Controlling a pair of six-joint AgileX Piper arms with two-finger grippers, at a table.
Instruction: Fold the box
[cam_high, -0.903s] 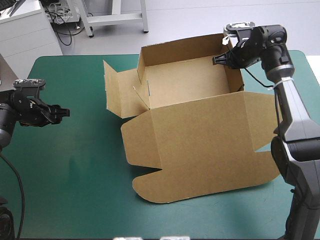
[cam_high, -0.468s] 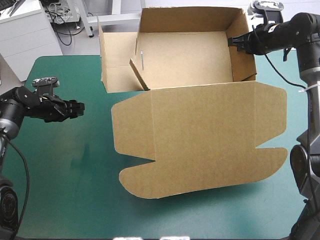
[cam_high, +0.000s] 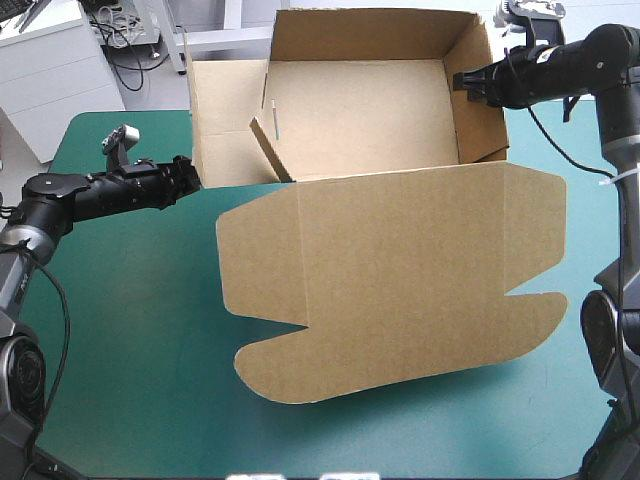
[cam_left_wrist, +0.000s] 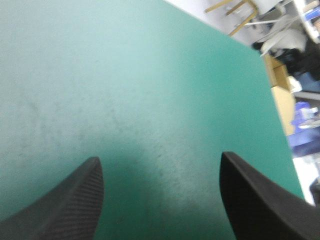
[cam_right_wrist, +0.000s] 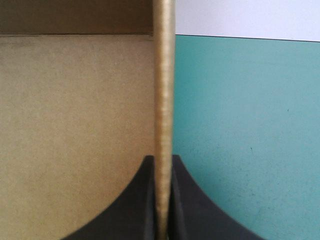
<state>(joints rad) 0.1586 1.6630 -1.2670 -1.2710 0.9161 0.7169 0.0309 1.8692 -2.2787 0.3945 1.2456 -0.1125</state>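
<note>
The brown box (cam_high: 370, 130) is tipped up toward the camera, with its tray walls raised and its wide lid (cam_high: 400, 280) spread flat in front. My right gripper (cam_high: 466, 82) is shut on the box's right wall, whose edge (cam_right_wrist: 163, 100) stands between the two black fingers in the right wrist view. At the box's left side a loose flap (cam_high: 215, 120) stands upright. My left gripper (cam_high: 188, 175) is open just beside that flap, well above the teal-green cover (cam_left_wrist: 125, 100). Nothing lies between its fingers (cam_left_wrist: 75, 200).
Bare teal-green cover (cam_high: 130, 330) stretches left of and in front of the lid. The table's far edge runs behind the box, and its right edge (cam_high: 625, 180) lies beyond the right arm.
The right gripper has lifted and tipped the box upward. The left gripper has moved right across the cover to the box's left flap.
</note>
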